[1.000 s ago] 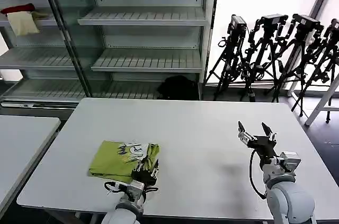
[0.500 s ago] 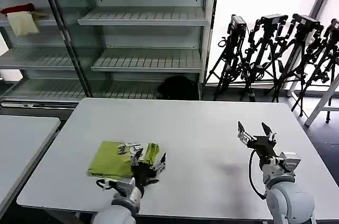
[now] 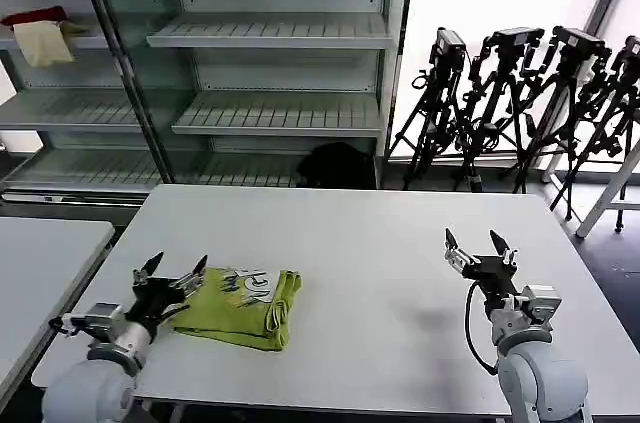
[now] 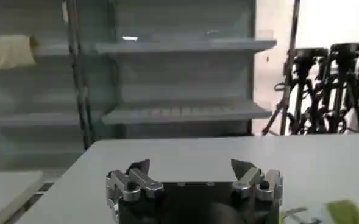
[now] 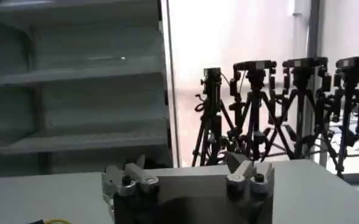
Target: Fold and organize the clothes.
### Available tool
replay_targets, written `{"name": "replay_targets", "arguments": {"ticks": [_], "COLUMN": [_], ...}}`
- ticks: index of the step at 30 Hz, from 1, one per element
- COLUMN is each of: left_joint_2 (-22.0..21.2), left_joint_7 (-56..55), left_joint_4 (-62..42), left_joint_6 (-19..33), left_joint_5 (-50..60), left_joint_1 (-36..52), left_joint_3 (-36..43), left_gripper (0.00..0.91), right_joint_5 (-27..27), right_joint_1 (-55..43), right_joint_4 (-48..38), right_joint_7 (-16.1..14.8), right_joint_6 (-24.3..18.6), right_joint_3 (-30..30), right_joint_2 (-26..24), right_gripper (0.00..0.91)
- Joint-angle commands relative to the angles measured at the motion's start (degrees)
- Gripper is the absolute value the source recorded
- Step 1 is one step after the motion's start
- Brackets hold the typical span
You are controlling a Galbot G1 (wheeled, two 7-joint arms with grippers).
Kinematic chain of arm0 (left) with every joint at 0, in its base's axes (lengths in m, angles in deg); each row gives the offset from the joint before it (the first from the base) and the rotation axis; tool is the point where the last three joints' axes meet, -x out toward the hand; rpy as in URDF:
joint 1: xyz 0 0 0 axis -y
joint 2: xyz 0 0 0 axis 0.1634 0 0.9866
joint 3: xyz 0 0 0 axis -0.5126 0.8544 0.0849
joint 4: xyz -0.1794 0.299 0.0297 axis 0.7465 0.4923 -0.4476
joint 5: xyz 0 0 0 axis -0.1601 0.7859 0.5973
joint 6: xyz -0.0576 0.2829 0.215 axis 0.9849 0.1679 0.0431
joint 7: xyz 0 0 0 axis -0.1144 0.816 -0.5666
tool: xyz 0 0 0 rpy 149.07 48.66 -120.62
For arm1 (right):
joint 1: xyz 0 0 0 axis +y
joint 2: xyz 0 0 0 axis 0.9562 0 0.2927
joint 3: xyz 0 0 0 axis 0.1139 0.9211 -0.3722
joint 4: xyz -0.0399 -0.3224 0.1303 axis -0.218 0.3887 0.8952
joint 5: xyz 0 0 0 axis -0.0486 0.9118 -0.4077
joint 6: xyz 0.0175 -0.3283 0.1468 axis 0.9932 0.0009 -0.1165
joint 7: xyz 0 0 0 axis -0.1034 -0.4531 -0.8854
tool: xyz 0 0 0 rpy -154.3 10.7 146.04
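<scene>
Left gripper (image 3: 172, 268) swung off the T-shirt (image 3: 238, 306) to its left, open, shirt folded, rumpled, right gripper (image 3: 477, 246) open

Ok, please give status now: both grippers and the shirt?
Left gripper open, beside the shirt, holding nothing. Right gripper open, far side of the table. Shirt folded, flat. Nothing in the way.

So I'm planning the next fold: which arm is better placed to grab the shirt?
Probably the left. Its hand is open right at the folded T-shirt's left edge, while the right hand hovers open far across the table.
</scene>
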Motion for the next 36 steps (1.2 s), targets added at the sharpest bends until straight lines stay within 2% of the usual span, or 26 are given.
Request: {"name": "replay_targets", "arguments": {"ticks": [1, 23, 24, 25, 26, 27, 29, 30, 31, 36], "left_joint_2": [3.3, -1.7, -1.8, -1.8, -1.9, -1.9, -2.0, -2.1, -2.2, -2.7], "left_joint_7": [3.9, 2.2, 2.1, 2.1, 2.3, 2.3, 2.6, 2.6, 2.6, 2.7], "left_joint_4": [-7.2, -6.9, -7.0, -7.0, -7.0, -6.9, -6.9, -6.9, -6.9, -7.1], "left_joint_6": [-2.4, -4.0, -4.0, -4.0, -4.0, -4.0, -4.0, -4.0, -3.9, -3.9], "left_joint_5": [-3.9, -5.8, -5.7, -5.7, -5.8, -5.9, -5.8, -5.8, -5.8, -6.4], "left_joint_1": [0.1, -2.5, -2.5, -2.5, -2.7, -2.9, -3.1, -3.2, -3.3, -3.5], "left_joint_3": [-5.4, -1.8, -1.6, -1.5, -1.4, -1.4, -1.1, -1.0, -0.9, -0.4], "left_gripper": [0.907, 0.897, 0.816, 0.635, 0.635, 0.403, 0.232, 0.091, 0.010, 0.000], "right_joint_5": [0.5, 0.6, 0.6, 0.6, 0.6, 0.6, 0.6, 0.7, 0.8, 1.0], "right_joint_1": [0.2, 0.3, 0.3, 0.4, 0.5, 0.5, 0.6, 0.6, 0.6, 0.6], "right_joint_4": [0.0, -0.8, -0.8, -0.8, -0.9, -0.9, -0.9, -1.0, -1.0, -0.9], "right_joint_7": [-0.2, -0.2, -0.2, -0.2, -0.2, -0.2, -0.2, -0.2, -0.1, 0.1], "right_joint_6": [0.0, -0.2, -0.2, -0.2, -0.3, -0.3, -0.3, -0.3, -0.3, -0.3], "right_joint_3": [0.4, 0.1, 0.1, 0.0, -0.1, -0.1, -0.2, -0.2, -0.2, -0.3], "right_joint_2": [-0.1, -0.1, -0.1, -0.1, 0.0, 0.0, 0.0, 0.0, 0.0, 0.1], "right_gripper": [0.907, 0.907, 0.907, 0.907, 0.907, 0.907, 0.907, 0.907, 0.907, 0.907]}}
